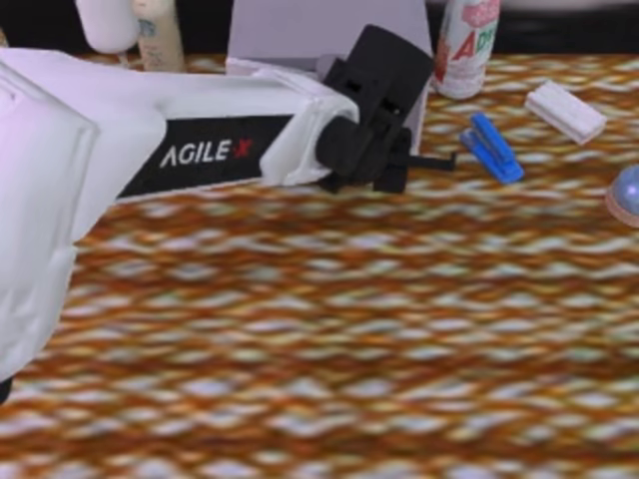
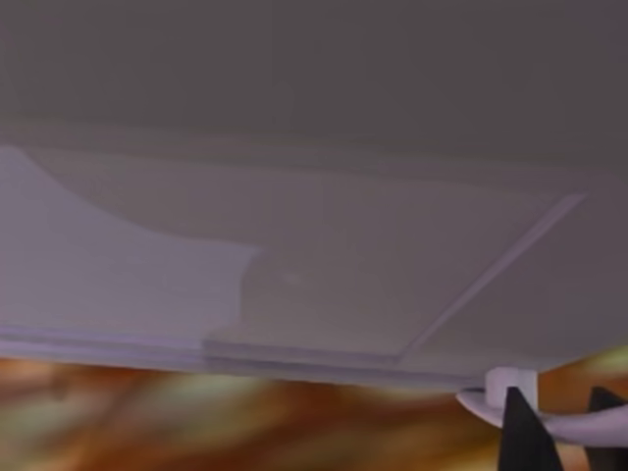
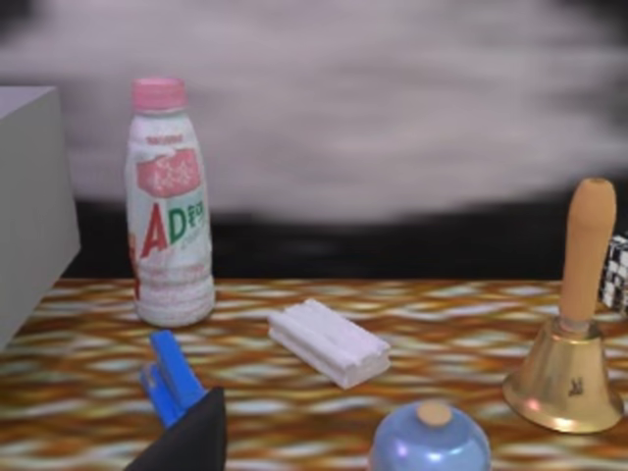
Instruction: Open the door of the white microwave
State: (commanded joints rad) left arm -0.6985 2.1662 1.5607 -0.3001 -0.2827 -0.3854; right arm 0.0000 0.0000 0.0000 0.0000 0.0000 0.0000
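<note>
Table [image 1: 329, 329] carries a woven orange-brown and white pattern; black backdrop beyond its far edge. White microwave [image 1: 329, 35] sits at the far edge, middle. Left gripper [image 1: 439, 160] is against its front right corner, fingers either side of the door [image 2: 324, 285] handle [image 2: 512, 385]; actual clamping cannot be told. Right gripper not visible. Bottle [image 1: 467, 45], blue stapler [image 1: 491, 148], white block [image 1: 565, 111] toward the far right.

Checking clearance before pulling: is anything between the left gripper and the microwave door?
Nothing visible. The left gripper is right at the microwave, its fingertips at the door handle.
</note>
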